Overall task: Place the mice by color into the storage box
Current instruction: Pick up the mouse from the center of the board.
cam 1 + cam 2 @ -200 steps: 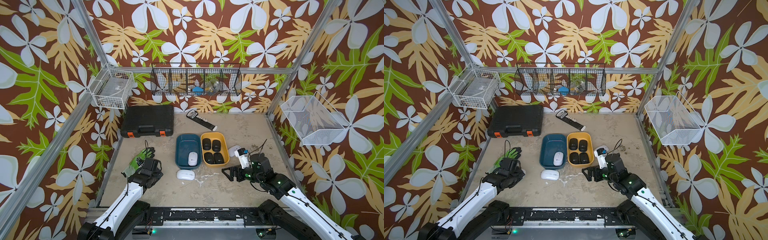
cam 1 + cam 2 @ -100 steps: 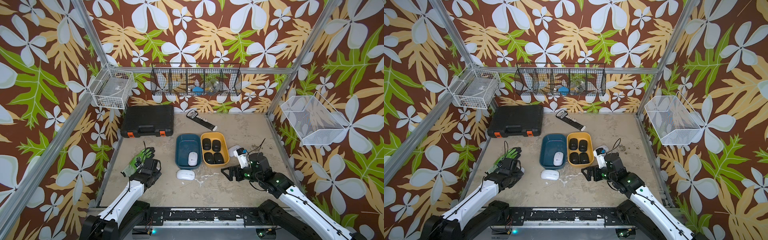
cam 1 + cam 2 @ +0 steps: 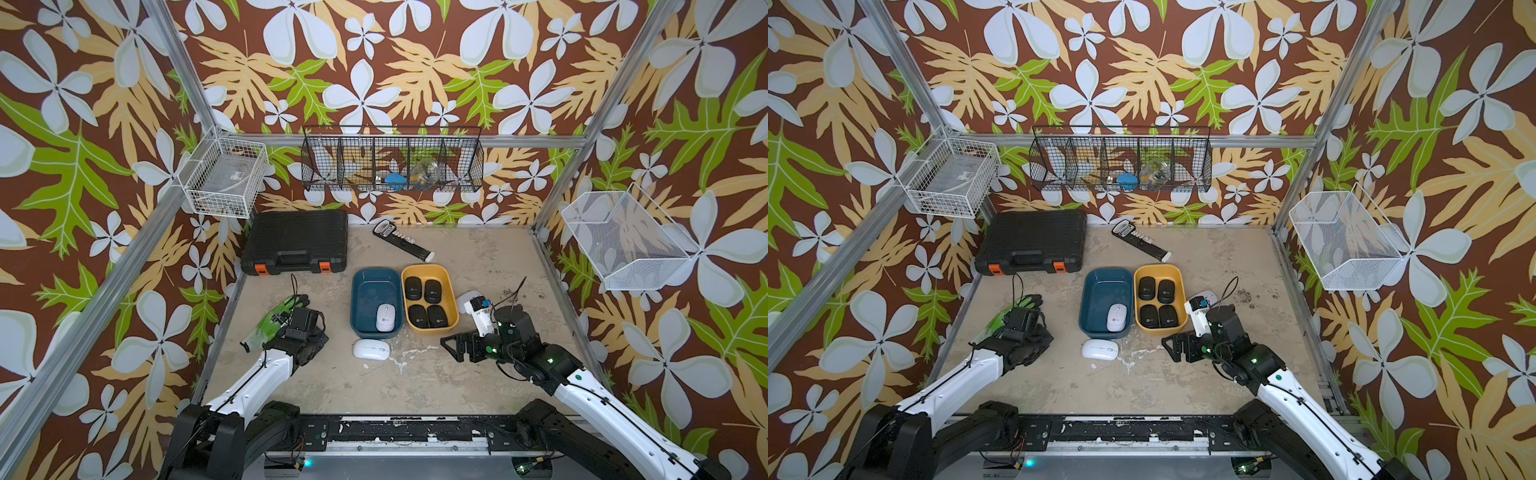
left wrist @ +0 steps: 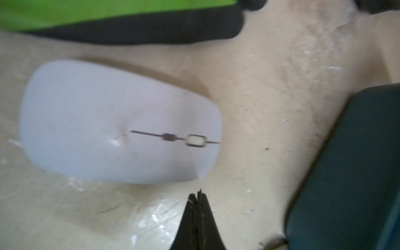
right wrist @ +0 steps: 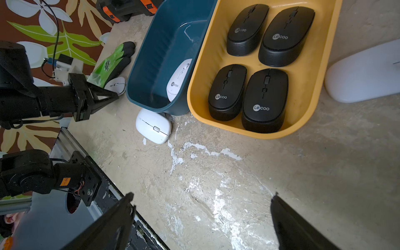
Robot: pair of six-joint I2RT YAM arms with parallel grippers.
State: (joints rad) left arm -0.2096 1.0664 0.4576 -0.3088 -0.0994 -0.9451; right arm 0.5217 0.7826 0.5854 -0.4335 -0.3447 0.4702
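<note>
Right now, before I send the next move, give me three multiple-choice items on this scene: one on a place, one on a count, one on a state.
1. The white mouse lying crosswise between the two arms is:
A. on the table just in front of the blue tray
B. inside that tray
C. held up in the air

2. How many black mice lie in the yellow tray?
A. two
B. three
C. four

3. The right gripper is:
A. open, holding nothing
B. shut on a mouse
C. shut, holding nothing

Answers:
1 A: in both top views it rests on bare table, just outside the tray's near rim.
2 C: two rows of two fill the tray.
3 A: in the right wrist view its tips stand wide apart over bare table.
</note>
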